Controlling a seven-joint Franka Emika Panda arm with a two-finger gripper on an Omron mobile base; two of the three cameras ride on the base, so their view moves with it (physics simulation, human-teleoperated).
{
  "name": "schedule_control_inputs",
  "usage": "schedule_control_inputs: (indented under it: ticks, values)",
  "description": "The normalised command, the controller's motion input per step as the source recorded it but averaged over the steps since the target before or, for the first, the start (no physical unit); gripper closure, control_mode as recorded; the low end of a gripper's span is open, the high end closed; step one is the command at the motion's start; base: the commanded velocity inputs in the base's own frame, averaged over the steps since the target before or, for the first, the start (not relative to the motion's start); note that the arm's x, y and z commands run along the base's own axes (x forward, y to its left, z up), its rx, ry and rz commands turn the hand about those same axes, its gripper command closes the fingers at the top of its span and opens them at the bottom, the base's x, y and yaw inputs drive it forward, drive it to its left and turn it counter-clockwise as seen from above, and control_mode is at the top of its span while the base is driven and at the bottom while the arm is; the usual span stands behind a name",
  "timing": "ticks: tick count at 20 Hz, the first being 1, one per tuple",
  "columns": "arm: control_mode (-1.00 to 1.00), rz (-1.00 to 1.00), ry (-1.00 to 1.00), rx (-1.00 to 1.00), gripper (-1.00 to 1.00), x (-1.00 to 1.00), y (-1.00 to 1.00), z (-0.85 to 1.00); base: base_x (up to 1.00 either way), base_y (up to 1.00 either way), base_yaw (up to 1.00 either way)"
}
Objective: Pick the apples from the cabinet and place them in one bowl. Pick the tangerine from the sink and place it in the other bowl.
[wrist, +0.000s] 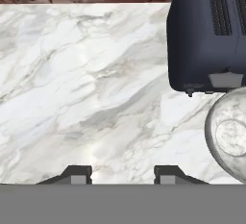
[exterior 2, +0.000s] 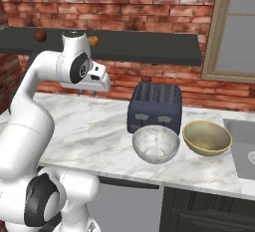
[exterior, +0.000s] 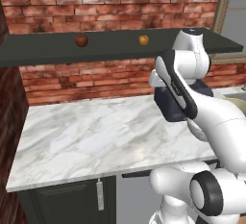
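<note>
A red brick wall [exterior: 96, 6] backs the white marble counter [exterior: 96, 136], window [exterior 2: 234, 32] at right.

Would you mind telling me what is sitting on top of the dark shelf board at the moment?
On the shelf board sit two apples: the dark red apple towards its left and the yellow-orange apple further right. The arm hides part of the board's right stretch.

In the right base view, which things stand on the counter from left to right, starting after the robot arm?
Toaster → pale grey-white bowl → tan-olive bowl → sink.
</note>
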Motion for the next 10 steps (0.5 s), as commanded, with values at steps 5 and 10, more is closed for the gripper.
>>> schedule_control_inputs:
  ticks: [5, 10]
  values:
    - [-1.00, 0.00, -0.01, 0.00, -1.00, -0.02, 0.00, -0.06, 0.00, 0.00, 0.00]
    - [-1.00, 0.00, -0.06, 0.00, -1.00, -0.37, 0.00, 0.01, 0.00, 0.00, 0.00]
